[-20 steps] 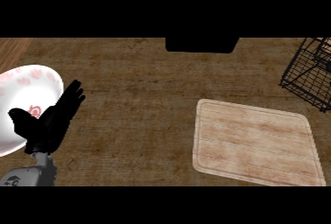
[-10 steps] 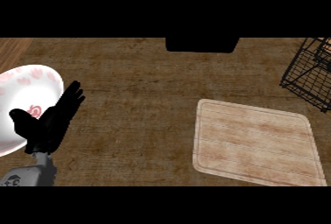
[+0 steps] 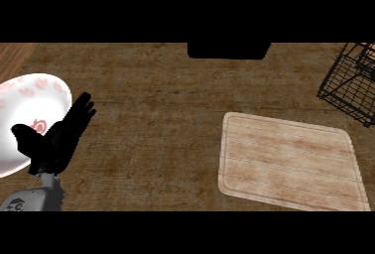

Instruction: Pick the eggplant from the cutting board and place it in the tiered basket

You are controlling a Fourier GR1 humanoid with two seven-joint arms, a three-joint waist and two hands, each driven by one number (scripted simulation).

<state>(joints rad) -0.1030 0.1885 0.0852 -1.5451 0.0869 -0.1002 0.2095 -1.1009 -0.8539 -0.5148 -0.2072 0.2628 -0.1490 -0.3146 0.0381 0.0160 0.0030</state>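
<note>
**The eggplant already taken off the board**

Resting my left hand (image 3: 55, 141) by the white round plate with pink marks (image 3: 29, 94), fingers straight and holding nothing. My right hand is out of view. No eggplant shows on the pale wooden cutting board (image 3: 289, 161). The black wire tiered basket (image 3: 351, 82) sits beyond, too cropped to tell. Next, I judge, I must finish placing the eggplant in the basket, if it isn't there already.

Cutting board (image 3: 289, 161), tiered basket (image 3: 350, 82), left hand (image 3: 55, 141) resting
</note>
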